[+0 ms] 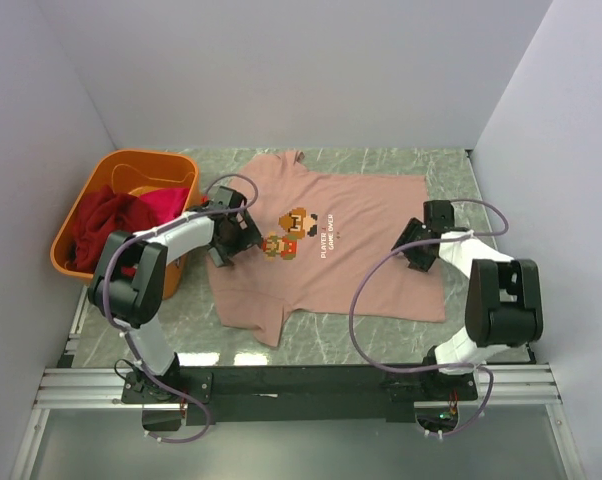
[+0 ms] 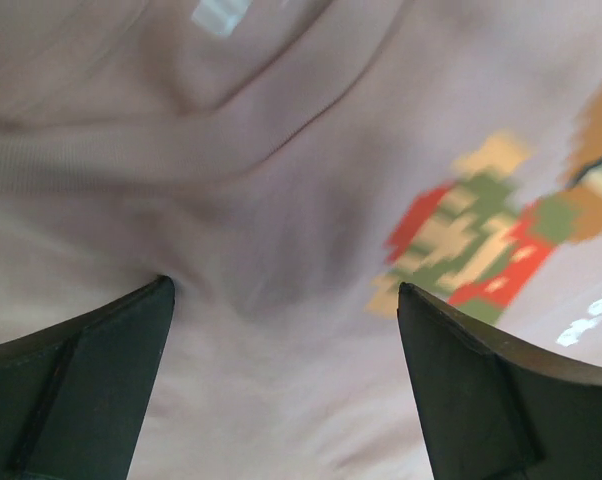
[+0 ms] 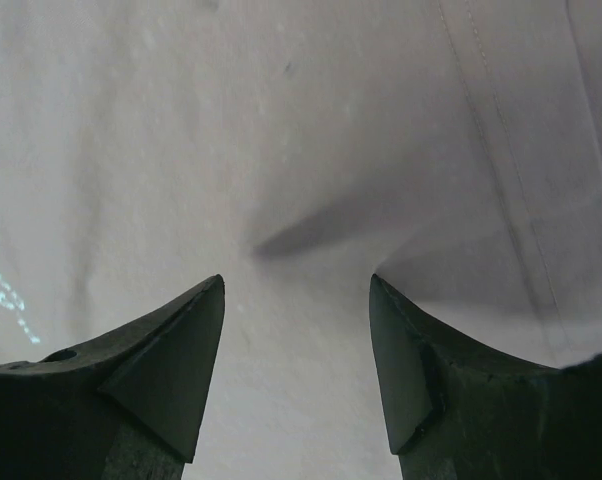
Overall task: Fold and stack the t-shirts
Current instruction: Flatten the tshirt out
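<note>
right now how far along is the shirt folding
Done: pink t-shirt spread flat, print up. In hand: left arm and right arm have open jaws at it. Left: no fold yet; dark red cloth and magenta cloth wait in the orange tub.

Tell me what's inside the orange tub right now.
A dark red t-shirt and a magenta t-shirt lie bunched in the orange tub. Anything beneath them is covered, and the left arm hides the tub's near corner.

t-shirt (image 1: 366,275) spread on table (image 1: 446,165) centre | tub (image 1: 146,155) to its left | heaped shirts (image 1: 106,215) seemingly inside tub
</note>
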### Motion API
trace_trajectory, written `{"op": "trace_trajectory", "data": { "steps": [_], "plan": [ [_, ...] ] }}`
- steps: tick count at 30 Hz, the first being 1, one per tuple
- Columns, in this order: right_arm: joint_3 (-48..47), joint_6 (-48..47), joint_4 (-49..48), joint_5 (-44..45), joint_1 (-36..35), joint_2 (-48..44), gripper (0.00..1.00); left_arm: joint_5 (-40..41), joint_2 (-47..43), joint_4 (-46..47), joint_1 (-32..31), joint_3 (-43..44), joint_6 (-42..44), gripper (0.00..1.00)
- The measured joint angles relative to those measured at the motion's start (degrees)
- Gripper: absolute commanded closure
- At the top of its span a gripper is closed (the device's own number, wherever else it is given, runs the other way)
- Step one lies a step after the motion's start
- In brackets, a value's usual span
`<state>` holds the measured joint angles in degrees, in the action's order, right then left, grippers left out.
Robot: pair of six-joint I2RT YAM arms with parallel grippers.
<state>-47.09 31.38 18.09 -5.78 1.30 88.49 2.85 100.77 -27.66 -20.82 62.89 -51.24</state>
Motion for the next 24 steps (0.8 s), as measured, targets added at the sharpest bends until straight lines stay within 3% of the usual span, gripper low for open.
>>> {"op": "trace_trajectory", "data": {
  "steps": [14,24],
  "plan": [
    [-14.19,0.74,0.39,1.79,-0.15,13.51,0.29,-2.99,10.75,4.76,3.34,12.81,2.56,0.01],
    [-28.96,0.04,2.51,1.18,0.59,24.63,0.3,-4.35,21.7,3.76,5.6,28.7,5.16,0.0]
  ]
}}
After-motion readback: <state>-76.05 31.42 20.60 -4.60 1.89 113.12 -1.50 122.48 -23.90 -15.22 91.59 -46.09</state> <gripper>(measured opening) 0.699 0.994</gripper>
